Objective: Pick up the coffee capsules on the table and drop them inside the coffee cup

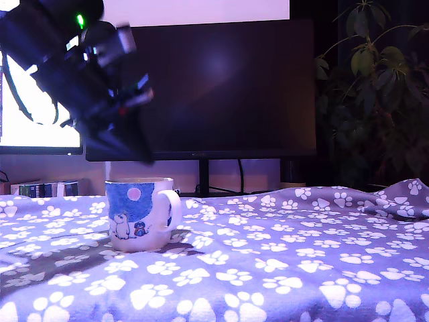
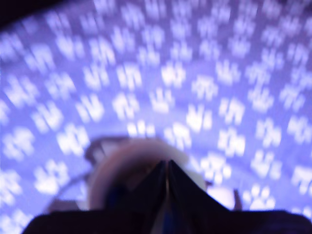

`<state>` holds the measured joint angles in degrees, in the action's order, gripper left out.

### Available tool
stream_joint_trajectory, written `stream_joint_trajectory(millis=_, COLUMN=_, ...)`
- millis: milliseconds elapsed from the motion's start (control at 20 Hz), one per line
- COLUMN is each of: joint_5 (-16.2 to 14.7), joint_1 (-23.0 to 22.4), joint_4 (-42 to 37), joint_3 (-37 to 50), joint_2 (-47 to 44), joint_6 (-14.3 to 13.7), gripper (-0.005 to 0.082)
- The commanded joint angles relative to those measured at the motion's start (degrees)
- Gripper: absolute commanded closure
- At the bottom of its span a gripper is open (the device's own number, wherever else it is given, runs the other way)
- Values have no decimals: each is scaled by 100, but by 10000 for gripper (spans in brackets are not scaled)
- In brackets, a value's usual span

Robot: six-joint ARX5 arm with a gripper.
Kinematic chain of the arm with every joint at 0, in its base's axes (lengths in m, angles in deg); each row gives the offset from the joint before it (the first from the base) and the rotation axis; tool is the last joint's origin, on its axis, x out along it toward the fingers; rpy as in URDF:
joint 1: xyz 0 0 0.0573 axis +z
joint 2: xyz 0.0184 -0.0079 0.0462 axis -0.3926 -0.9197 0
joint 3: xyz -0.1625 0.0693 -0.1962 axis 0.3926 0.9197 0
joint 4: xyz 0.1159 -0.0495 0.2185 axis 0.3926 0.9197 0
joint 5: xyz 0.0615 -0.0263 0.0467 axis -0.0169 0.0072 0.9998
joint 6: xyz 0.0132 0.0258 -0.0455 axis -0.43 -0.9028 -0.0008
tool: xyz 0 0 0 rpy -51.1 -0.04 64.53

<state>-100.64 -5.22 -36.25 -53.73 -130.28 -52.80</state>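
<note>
Paw-print cloth covers the counter (image 1: 281, 261). My claw (image 2: 167, 170) hangs above the cup (image 1: 139, 215), fingers pressed together, apparently empty. I see no capsules on the cloth; something blue shows blurrily in the cup, so I judge the dropping mostly done.

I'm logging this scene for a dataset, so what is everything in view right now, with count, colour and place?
Coffee cup: one, white with a blue picture band, standing on the cloth at the exterior view's left.
Table: one, draped in purplish-grey cloth with white paw prints, filling the foreground.
Monitors: one large dark screen behind the cup; part of a lit one at the exterior view's left edge.
Plant: one, dark green, exterior view's right background.
Coffee capsules: none visible on the cloth.
Gripper: one, black, blurred, above the cup; fingers appear closed together in the wrist view.
</note>
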Motion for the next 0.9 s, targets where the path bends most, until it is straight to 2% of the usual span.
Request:
stream_joint_trajectory(millis=0, joint_5=-22, joint_1=7, joint_4=-81, joint_3=15, joint_2=291, joint_6=17, gripper=788)
stream_joint_trajectory(millis=450, joint_5=170, joint_1=94, joint_4=-476, joint_3=1027, joint_2=1449, joint_6=68, gripper=788)
stream_joint_trajectory(millis=650, joint_5=164, joint_1=334, joint_4=-802, joint_3=1591, joint_2=1965, joint_6=195, gripper=788)
stream_joint_trajectory(millis=850, joint_5=140, joint_1=778, joint_4=-1034, joint_3=2109, joint_2=2420, joint_6=293, gripper=788)
